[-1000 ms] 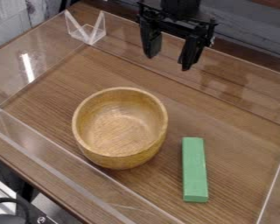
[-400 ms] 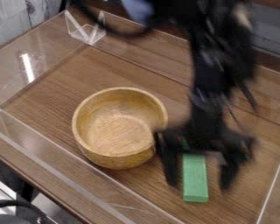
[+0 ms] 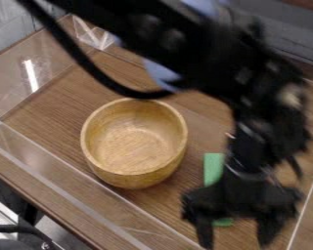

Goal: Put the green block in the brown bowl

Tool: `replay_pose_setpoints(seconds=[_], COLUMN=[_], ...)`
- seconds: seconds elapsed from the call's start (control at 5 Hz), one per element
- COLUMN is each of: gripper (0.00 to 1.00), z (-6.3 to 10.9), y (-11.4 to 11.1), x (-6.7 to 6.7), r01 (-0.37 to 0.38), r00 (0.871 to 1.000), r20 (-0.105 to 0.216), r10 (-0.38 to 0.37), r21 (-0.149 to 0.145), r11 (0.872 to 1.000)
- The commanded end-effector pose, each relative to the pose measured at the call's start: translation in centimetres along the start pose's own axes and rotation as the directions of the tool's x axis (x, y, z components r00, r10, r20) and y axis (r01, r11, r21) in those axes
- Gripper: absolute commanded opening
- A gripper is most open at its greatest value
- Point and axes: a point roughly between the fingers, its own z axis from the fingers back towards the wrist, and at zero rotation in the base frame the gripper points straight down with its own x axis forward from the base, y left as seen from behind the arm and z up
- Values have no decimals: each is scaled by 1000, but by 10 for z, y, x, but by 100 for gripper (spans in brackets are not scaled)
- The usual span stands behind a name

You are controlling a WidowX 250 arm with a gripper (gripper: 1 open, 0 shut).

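The green block (image 3: 213,170) lies flat on the wooden table to the right of the brown bowl (image 3: 133,142); only its far end shows clearly, since the arm covers the rest. My gripper (image 3: 238,225) points down over the block's near end. It is open, with one dark finger on each side of the block. The picture is blurred by motion, and I cannot tell whether the fingers touch the block. The bowl is round, light wood, upright and empty.
Clear plastic walls (image 3: 28,68) ring the wooden table (image 3: 81,88). The front wall runs close to the gripper at the near right. The black arm (image 3: 199,49) stretches across the back and right of the view.
The gripper has come from the back of the table, forward and down, to straddle the green block. In the last half second it slid a little nearer the front. Bowl and block stayed put.
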Motion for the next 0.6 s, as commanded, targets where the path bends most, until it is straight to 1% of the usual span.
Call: replay_pose_setpoints(seconds=[0.0,0.2,0.4], gripper=[100,100,100], z=[24,16,4], y=[11,-3,-8], x=[21,21,22], r01=[-48,-82,-85], r00=[999,996,995], r20=[23,35,33], r10=[49,86,89], r21=[-52,-92,-105], r11=[998,992,991])
